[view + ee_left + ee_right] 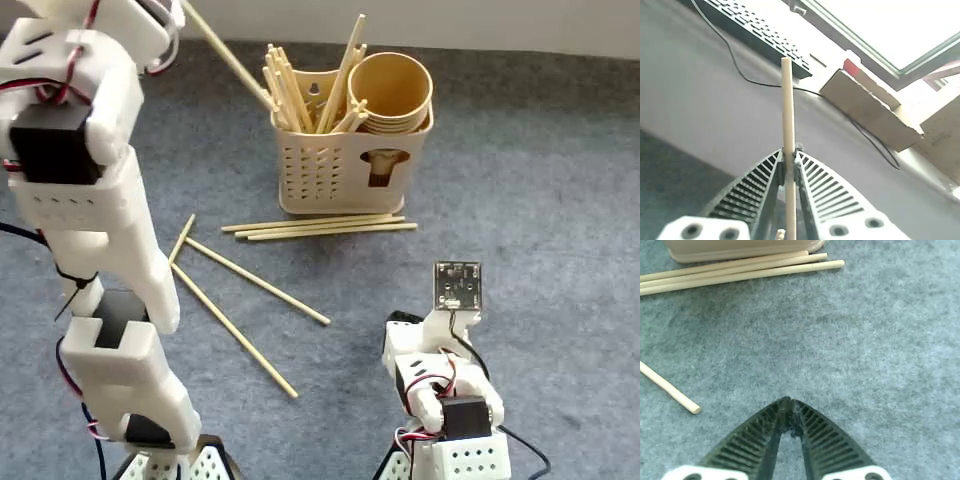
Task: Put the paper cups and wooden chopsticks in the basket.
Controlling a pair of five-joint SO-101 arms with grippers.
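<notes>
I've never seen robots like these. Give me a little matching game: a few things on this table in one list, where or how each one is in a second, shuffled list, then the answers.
Things
1. stack of tan paper cups
2. three long wooden chopsticks lying side by side
3. left gripper
4. right gripper

Places or states
A. shut on nothing, over the grey carpet
B. inside the cream perforated plastic basket
C. on the carpet, right in front of the basket
D. clamped on a single wooden chopstick

Pairs: 1-B, 2-C, 3-D, 4-A
</notes>
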